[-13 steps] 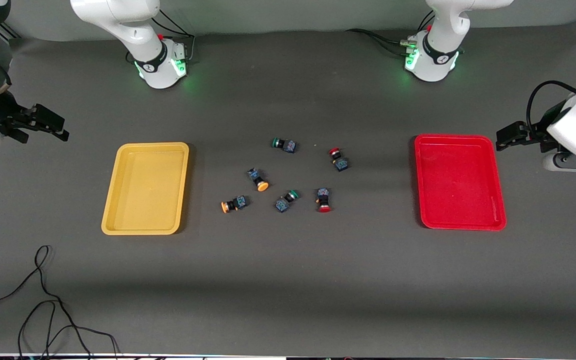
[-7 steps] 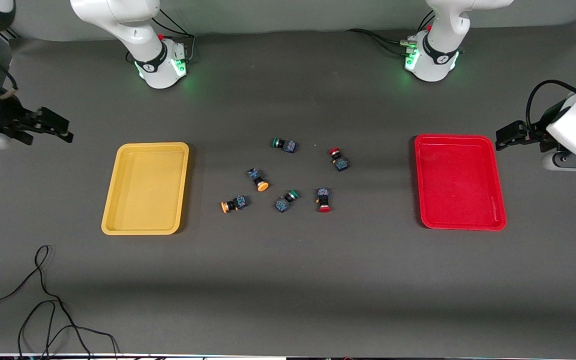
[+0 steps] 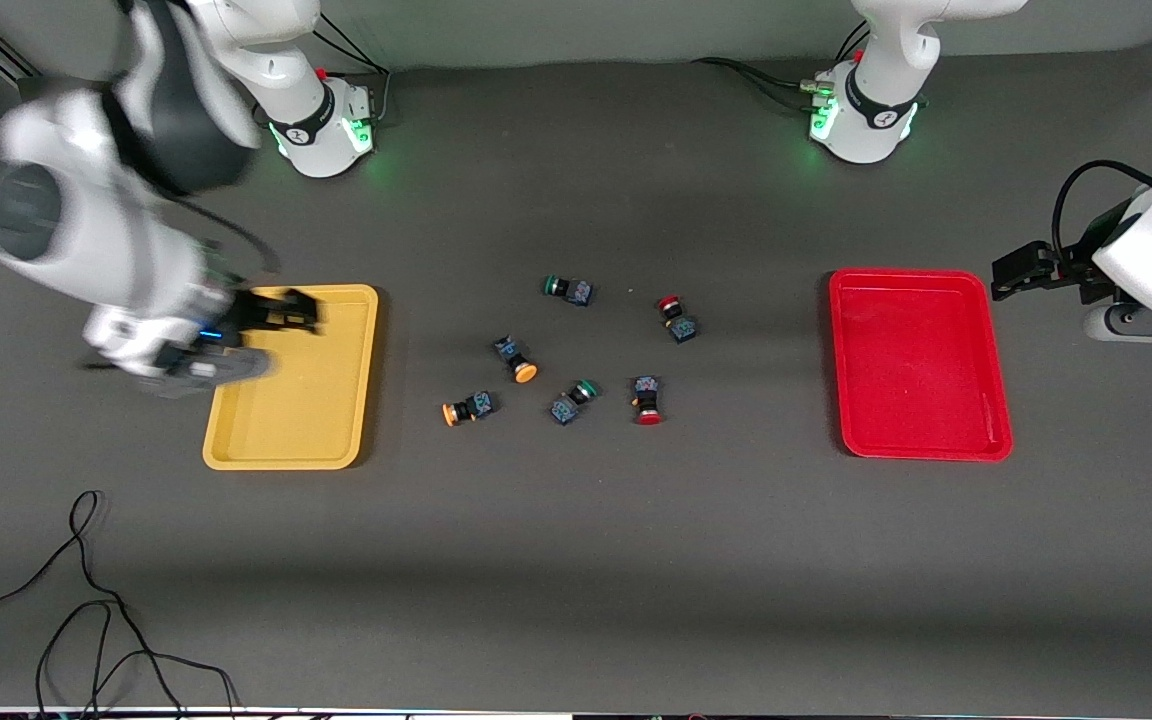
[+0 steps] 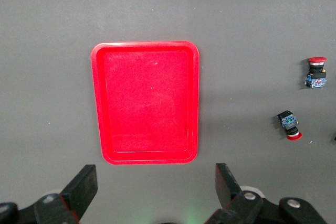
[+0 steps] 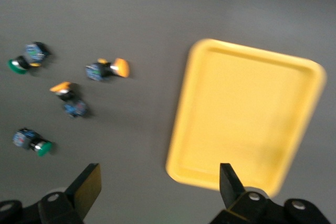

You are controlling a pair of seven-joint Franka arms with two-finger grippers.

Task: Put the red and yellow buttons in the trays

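Buttons clustered on bench (image 3: pixel 576 560); green-capped one (image 3: pixel 572 400) easily mistaken; right gripper (image 3: pixel 286 312) released over yellow tray (image 3: pixel 236 440); left gripper (image 3: pixel 1011 272) released, waiting.

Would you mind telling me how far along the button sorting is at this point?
Nothing is placed: the yellow tray and red tray hold no buttons. Two yellow buttons and two red buttons lie on the table between them. The right gripper, open, is over the yellow tray; the left gripper, open, waits beside the red tray. All four remain.
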